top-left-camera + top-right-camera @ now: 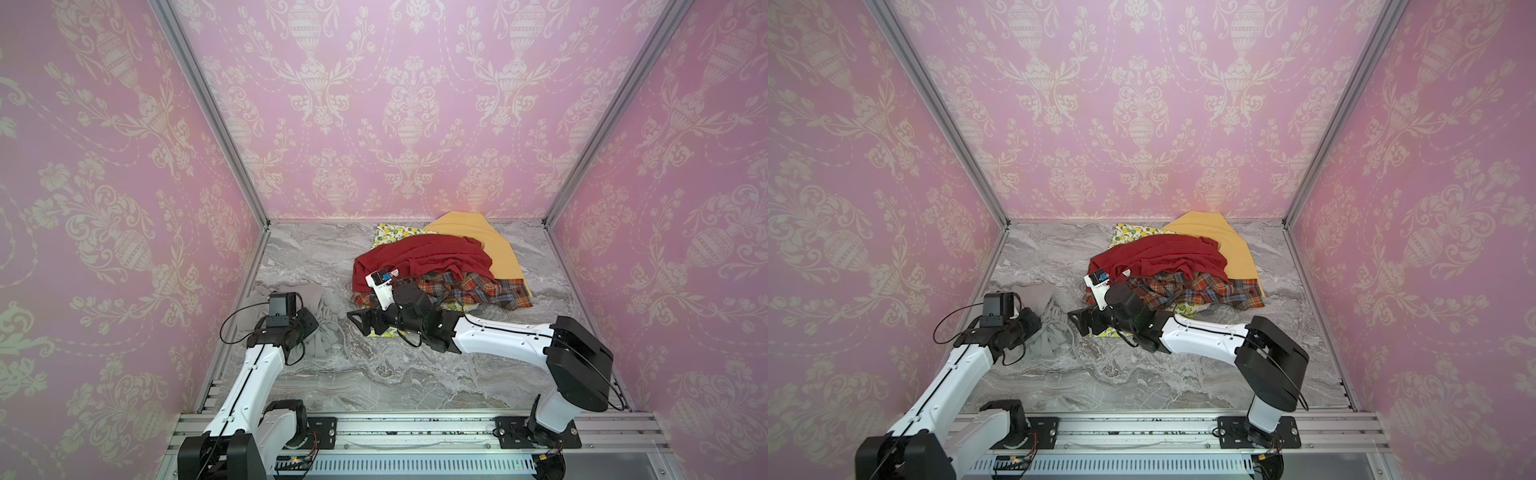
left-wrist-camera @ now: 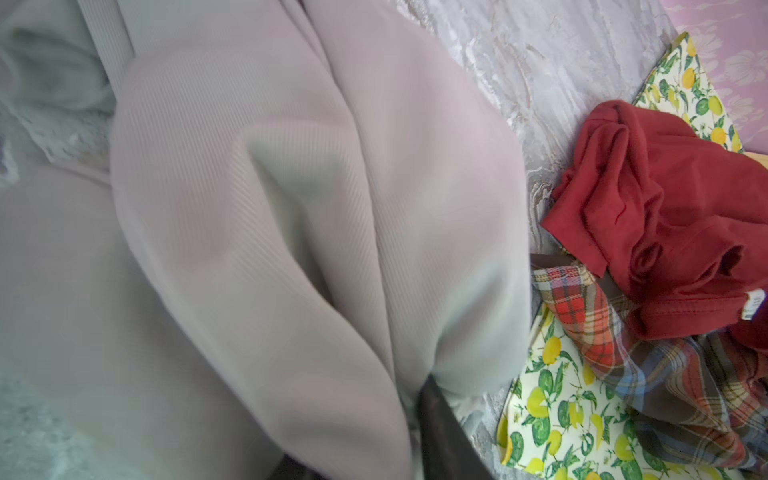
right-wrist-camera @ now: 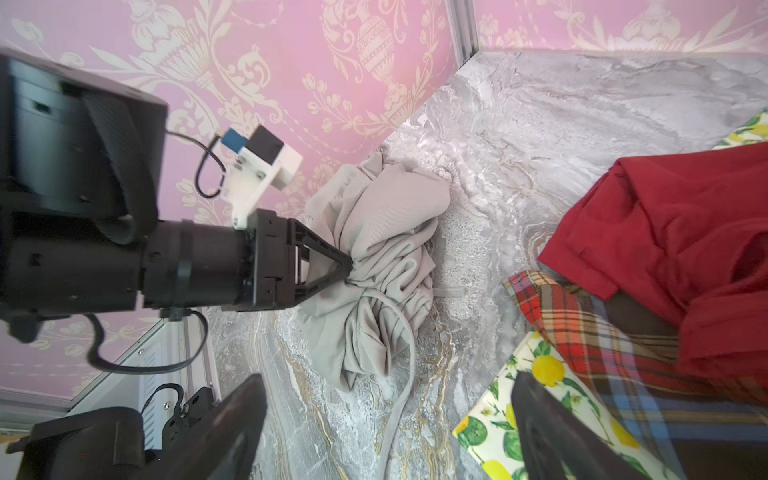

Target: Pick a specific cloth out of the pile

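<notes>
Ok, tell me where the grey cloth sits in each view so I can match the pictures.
In a top view: the grey cloth lies bunched on its own, left of the pile.
In a top view: same spot, left of the pile.
Left wrist: it fills most of the picture.
Right wrist: heaped at the tip of the left gripper.
Shared landmark: the dark red shirt, seen in all four.

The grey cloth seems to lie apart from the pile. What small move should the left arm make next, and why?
Probably lift the left gripper away from the cloth, opening it first if it is closed. The cloth lies bunched on the table, with bare marble between it and the pile, and the right gripper is open and empty.
</notes>
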Robot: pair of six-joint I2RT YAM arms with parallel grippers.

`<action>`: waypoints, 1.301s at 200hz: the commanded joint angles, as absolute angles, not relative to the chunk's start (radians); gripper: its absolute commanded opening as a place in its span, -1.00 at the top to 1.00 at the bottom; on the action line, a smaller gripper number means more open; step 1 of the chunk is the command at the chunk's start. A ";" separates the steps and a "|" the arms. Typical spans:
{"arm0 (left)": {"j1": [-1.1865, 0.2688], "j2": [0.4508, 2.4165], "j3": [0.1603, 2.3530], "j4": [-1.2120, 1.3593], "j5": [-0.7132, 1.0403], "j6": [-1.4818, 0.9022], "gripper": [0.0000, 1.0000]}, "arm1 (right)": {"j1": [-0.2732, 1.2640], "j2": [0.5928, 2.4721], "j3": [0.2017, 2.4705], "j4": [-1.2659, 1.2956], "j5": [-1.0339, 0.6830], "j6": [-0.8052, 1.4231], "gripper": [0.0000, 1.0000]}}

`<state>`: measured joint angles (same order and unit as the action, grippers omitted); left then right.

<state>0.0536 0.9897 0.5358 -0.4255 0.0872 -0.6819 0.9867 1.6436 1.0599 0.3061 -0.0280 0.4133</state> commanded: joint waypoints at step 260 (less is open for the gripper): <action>0.000 2.175 1.630 -0.334 -0.207 -1.458 -0.17 | 0.583 1.093 0.740 -0.056 -0.018 0.409 -1.00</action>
<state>0.0139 2.1456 1.5719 -0.2234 -0.1192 -1.4078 0.5987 1.1309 0.7589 -0.0292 0.0097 0.4210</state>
